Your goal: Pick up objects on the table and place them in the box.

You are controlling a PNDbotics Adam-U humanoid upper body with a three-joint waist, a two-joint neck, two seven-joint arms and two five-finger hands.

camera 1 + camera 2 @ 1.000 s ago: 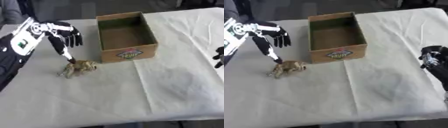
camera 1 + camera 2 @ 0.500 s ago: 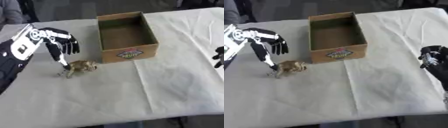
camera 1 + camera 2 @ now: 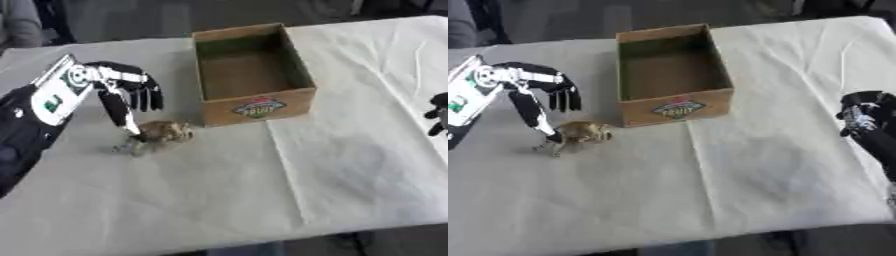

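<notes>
White cloth covers the table [image 3: 332,165] from edge to edge, creased along a line running down from the box toward the near side. Cardboard box [image 3: 252,75] stands open-topped and upright beyond and to the right of the working fingers, a printed label on its near wall; its interior appears bare.

Left hand [image 3: 122,92] reaches in from the left side. Its fingers [image 3: 147,95] hang downward, spread and relaxed rather than clenched, and one long digit extends down to touch the top or back of the small brown toy figure [image 3: 156,135]. No digit is seen closing round the figure; the hand grasps nothing at present.

Right hand [image 3: 864,117] sits idle at the right margin, well apart from the work. Its fingers look loosely bent and hold nothing, though this cannot be told for certain.

The toy figure lies on the cloth directly beneath the left fingertips, near the box's front-left corner but not touching it.

Risks, as judged:
- A single point of contact may tip or skid the figure away rather than capture it
- The spread fingers may close on cloth and drag the crease with them
- The figure's uneven shape may slip from a partial pinch during lifting
- A low carry may strike the box's near wall and shift the box
</notes>
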